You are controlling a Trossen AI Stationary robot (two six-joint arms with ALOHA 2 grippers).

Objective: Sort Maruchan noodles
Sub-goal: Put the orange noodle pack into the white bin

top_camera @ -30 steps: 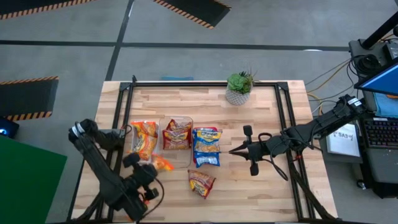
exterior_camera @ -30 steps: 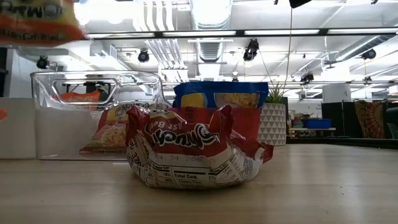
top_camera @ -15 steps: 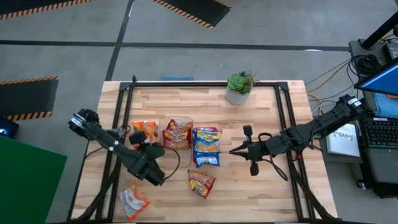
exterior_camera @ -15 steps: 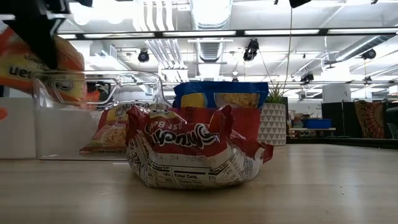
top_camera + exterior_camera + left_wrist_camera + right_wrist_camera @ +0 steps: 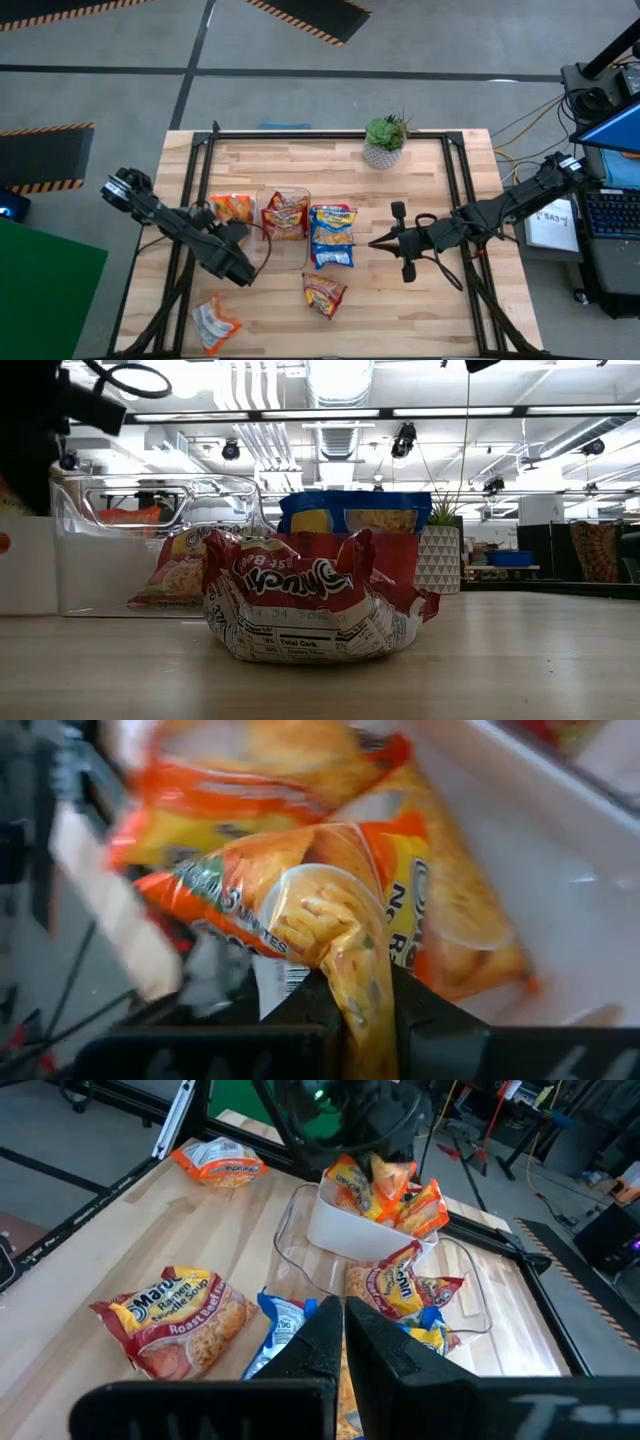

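A crumpled orange-and-white noodle packet (image 5: pixel 214 322) lies alone at the near left edge of the pale wooden desk (image 5: pixel 420 310), whose near right half is bare planks. Slightly farther in, a red Roast Beef packet (image 5: pixel 324 293) rests on the open boards, apart from everything else. Beyond it, a row runs left to right: a white rectangular tray (image 5: pixel 352 1232) heaped with orange packets (image 5: pixel 231 208), a clear plastic tray (image 5: pixel 303 255) holding a red packet (image 5: pixel 286 215), then blue-edged packets (image 5: pixel 332 235) in a red tray. The left gripper (image 5: pixel 345 995), reaching in from the left edge over the white tray, is clamped on an orange noodle packet (image 5: pixel 320 910). The right gripper (image 5: pixel 374 241), closed and holding nothing, hovers mid-desk beside the blue-edged packets. A small potted plant (image 5: pixel 384 140) stands at the far edge.
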